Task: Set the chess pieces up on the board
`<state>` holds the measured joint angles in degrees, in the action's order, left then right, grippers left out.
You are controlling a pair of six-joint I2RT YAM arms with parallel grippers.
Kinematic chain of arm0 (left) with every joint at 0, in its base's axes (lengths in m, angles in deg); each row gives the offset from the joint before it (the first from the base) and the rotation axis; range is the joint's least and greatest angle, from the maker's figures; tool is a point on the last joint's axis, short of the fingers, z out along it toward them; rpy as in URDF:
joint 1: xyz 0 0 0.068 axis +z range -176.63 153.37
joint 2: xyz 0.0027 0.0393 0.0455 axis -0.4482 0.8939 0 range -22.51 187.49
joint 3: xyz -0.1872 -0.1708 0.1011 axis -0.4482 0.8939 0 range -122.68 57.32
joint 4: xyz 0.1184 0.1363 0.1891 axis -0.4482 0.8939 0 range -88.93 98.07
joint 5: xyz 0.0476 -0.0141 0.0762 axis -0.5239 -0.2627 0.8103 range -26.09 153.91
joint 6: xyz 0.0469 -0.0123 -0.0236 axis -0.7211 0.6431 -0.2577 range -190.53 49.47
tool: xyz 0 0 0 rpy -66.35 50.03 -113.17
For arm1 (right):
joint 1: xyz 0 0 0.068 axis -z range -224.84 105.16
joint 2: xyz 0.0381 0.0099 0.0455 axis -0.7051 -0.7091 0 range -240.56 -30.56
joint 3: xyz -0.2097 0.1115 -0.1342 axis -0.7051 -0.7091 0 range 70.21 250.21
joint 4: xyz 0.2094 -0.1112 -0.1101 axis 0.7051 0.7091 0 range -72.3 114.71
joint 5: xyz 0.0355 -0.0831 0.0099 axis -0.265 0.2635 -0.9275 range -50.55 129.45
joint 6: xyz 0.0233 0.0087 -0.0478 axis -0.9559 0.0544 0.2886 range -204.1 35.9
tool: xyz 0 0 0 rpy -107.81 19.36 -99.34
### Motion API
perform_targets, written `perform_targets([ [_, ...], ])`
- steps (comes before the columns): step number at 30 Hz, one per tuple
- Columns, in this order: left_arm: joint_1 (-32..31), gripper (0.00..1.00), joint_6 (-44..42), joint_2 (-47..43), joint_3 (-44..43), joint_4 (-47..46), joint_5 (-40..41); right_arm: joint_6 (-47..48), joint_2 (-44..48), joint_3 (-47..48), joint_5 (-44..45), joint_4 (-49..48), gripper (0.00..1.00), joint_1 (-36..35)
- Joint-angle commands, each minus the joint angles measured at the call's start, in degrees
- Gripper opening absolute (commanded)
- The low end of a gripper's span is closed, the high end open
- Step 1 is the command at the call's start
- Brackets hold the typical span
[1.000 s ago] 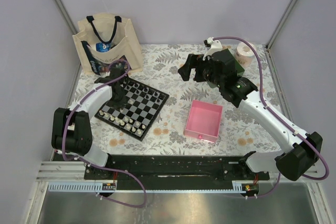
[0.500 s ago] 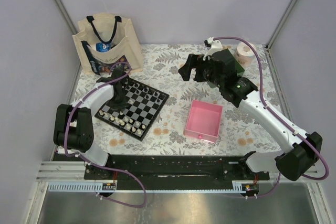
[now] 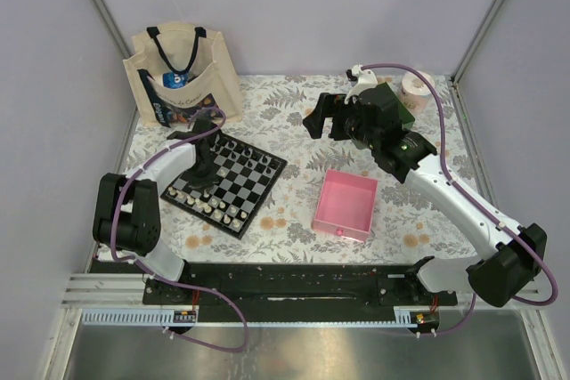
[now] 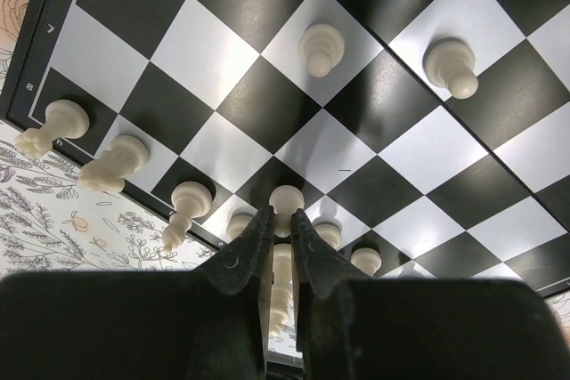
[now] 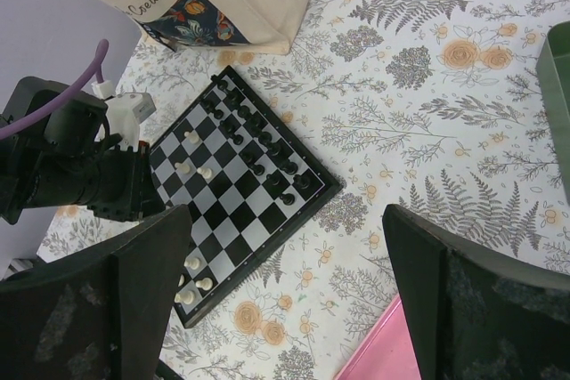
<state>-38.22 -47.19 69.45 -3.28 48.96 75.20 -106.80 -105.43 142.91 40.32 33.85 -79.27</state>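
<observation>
The checkered board [image 3: 256, 186] lies left of centre, also in the right wrist view [image 5: 242, 213] and filling the left wrist view [image 4: 356, 104]. Black pieces [image 3: 253, 158] stand along its far-right side, cream-white pieces [image 3: 210, 206] along its near-left side. My left gripper [image 3: 207, 172] is low over the board's left part. Its fingers [image 4: 281, 213] are shut on a cream-white pawn [image 4: 287, 198] that stands among the white rows. Two more white pawns [image 4: 321, 47] stand further in. My right gripper [image 3: 326, 118] hangs high beyond the board, open and empty [image 5: 294, 309].
A pink square tray [image 3: 346, 204] lies right of the board. A green tray [image 5: 557, 104] sits behind the right arm. A cream tote bag [image 3: 183, 77] stands at the back left. A pale roll [image 3: 414, 86] is at the back right. Flowered cloth covers the table.
My left gripper has sunk a little lower over the board's left part. The right arm has hardly moved.
</observation>
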Motion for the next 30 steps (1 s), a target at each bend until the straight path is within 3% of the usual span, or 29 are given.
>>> perform_targets([
  [1, -0.71, 0.04, -0.39, 0.15, -0.22, 0.53, 2.33, 1.17, 2.1, -0.02, 0.98, -2.08, 0.98, 0.42],
  [25, -1.94, 0.04, -0.39, 0.93, 0.13, 1.23, 3.92, 1.34, 2.1, -0.29, 1.25, -2.17, 0.99, 0.42],
  [30, -1.85, 0.1, -0.22, 1.2, -0.13, 1.32, 3.74, 1.43, 2.36, -0.46, 1.33, -2.17, 0.99, 0.51],
])
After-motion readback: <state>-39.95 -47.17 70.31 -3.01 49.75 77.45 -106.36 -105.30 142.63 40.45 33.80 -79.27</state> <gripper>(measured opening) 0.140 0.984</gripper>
